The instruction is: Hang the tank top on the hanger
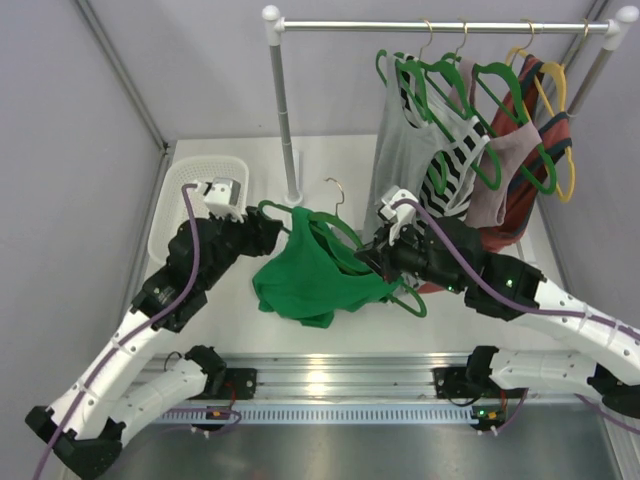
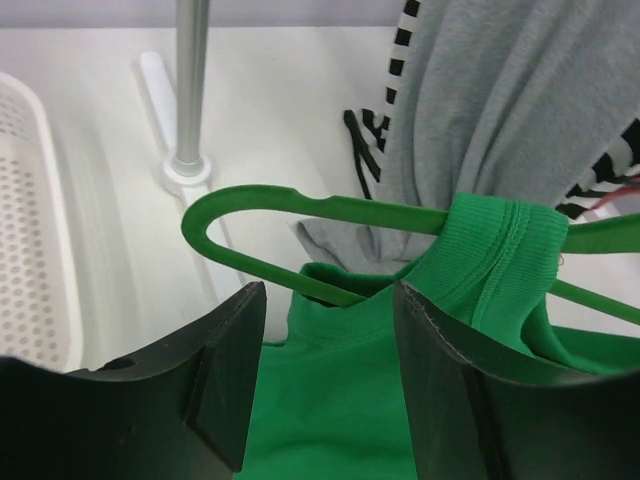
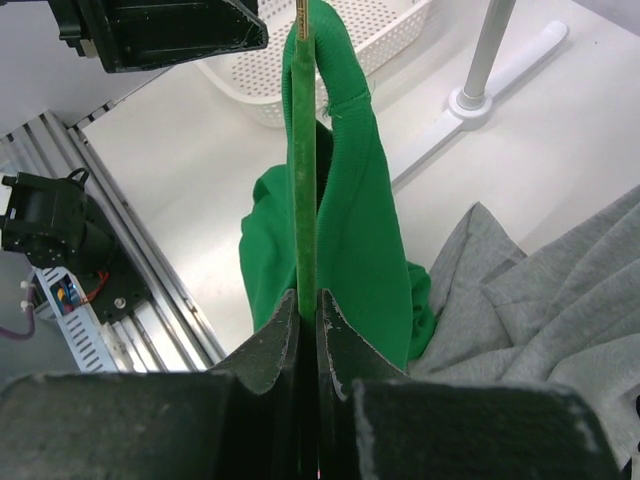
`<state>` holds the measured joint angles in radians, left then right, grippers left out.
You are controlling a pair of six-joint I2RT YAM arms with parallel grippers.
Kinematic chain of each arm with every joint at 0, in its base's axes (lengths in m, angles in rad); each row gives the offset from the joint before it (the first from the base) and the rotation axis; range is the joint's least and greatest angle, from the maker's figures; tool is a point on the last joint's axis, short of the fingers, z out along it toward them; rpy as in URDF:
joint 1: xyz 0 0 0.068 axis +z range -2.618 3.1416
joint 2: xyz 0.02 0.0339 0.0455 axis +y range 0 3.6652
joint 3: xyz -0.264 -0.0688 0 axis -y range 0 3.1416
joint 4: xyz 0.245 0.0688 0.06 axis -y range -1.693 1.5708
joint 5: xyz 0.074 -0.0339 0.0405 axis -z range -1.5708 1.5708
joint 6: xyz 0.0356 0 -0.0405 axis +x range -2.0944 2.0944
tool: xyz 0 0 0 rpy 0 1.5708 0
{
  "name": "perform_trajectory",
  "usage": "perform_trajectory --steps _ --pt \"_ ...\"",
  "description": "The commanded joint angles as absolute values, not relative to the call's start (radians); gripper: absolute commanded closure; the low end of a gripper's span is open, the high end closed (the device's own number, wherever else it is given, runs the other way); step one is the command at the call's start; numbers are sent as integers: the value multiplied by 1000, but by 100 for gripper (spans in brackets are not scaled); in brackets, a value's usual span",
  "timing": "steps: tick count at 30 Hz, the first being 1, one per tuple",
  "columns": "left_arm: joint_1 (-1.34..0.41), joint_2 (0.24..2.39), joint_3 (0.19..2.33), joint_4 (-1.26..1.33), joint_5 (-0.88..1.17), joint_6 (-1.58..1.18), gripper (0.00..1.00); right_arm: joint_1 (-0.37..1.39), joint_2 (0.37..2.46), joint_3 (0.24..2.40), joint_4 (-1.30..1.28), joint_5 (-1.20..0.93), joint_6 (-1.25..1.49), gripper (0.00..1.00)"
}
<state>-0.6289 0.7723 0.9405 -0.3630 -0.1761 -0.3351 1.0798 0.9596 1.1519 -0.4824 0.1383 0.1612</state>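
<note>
My right fingers are pressed together on the hanger, pinching its thin bar edge-on so it stands up out of my grip. My left fingers are spread and hold nothing, with green cloth showing between them.

The tank top hangs bunched from the hanger between my two arms, over the table. I cannot tell whether its lowest fold touches the table. One strap is already looped over one arm of the hanger. The rounded end just beyond my left fingers is bare.

So the step in hand, as I judge it, is closing my left fingers on that bare end. To do it well:

- I should hold the hanger level and steady with the right.
- I should close the left on the hanger itself, not on a wad of cloth.

Pulling too hard may drag the seated strap off.

Farther back, the grey top on the rail hangs near. I should stay clear of it, and of the basket.
</note>
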Motion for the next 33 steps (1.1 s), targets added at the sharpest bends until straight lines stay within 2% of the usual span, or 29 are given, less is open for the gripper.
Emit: perform_trajectory --steps 1,7,21,33 --pt "-545 746 902 -197 171 -385 42 1077 920 1187 -426 152 167 100" --pt "-488 759 876 -97 333 -419 42 1077 913 1189 -434 152 166 100" --pt "-379 842 856 49 552 -474 42 1077 902 1201 -433 143 166 100" --pt "-374 867 845 104 617 -497 48 1077 888 1204 -423 147 167 100"
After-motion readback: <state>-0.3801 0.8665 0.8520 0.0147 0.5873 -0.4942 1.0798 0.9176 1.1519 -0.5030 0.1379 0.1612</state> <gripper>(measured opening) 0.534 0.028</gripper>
